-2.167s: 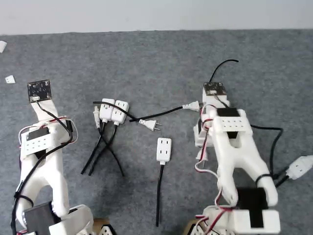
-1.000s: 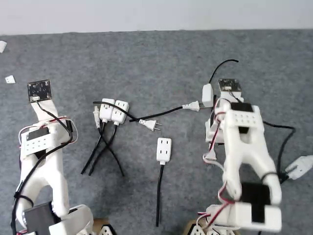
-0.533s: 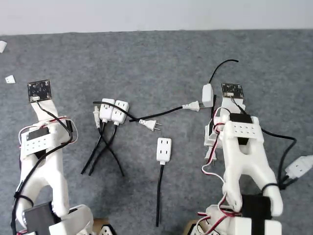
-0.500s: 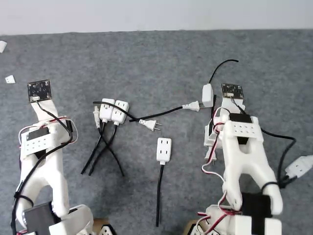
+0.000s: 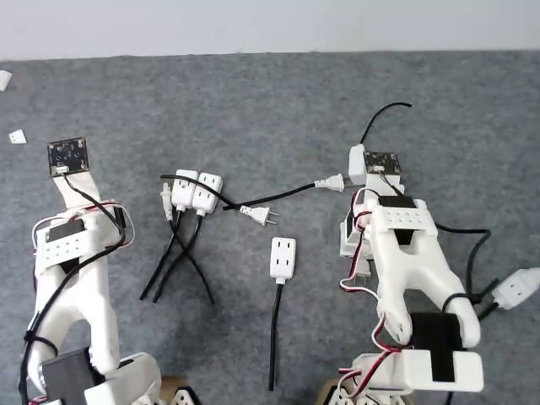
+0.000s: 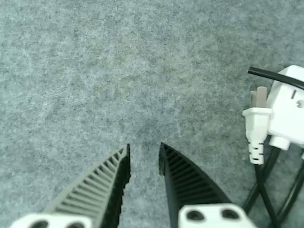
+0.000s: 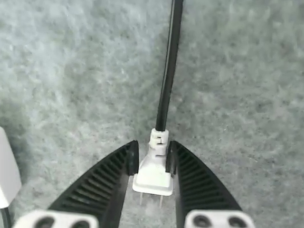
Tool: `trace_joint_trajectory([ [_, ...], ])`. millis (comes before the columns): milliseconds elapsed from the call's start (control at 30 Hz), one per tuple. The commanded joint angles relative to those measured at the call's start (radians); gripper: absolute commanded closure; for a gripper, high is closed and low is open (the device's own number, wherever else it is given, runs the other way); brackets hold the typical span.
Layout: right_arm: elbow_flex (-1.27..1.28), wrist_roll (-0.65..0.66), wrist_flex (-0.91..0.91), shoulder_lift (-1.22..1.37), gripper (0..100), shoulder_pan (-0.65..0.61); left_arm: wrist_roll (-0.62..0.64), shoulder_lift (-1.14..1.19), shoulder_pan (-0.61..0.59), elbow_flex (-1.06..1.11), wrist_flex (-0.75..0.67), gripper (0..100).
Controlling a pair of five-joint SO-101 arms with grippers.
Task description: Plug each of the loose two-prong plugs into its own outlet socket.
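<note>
Fingers [image 7: 114, 175] of the right gripper [image 7: 152, 148] are clamping a white plug [image 7: 153, 176] by its sides, its black cord [image 7: 168, 71] running away across the carpet [image 7: 247, 71]. The left gripper [image 6: 144, 148] is hanging over the carpet, slightly parted and holding nothing, near a loose plug [image 6: 256, 130] lying beside a white socket [image 6: 289, 111]. Another socket block [image 5: 283, 257] is lying between the arms.

Bright, even light from above.
Thin, soft shadows edge the black cord [image 7: 168, 71] on the matte grey carpet [image 7: 71, 71].
</note>
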Motion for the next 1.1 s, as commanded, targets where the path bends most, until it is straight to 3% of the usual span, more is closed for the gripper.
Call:
trace_joint_trajectory([
  [0, -0.021, -0.008, -0.013, -0.005, 89.0, 0.008, -0.011, -0.006, 0.006, -0.005, -0.028, 90],
  [367, -0.032, -0.002, -0.031, 0.028, 89.2, 0.015, -0.011, -0.006, 0.005, -0.005, -0.028, 90],
  [567, -0.117, -0.002, 0.015, 0.110, 95.7, 0.051, -0.011, -0.006, 0.005, -0.005, -0.028, 90],
  [1067, -0.169, 0.000, 0.018, 0.128, 95.3, 0.056, -0.011, -0.006, 0.005, -0.005, -0.026, 90],
])
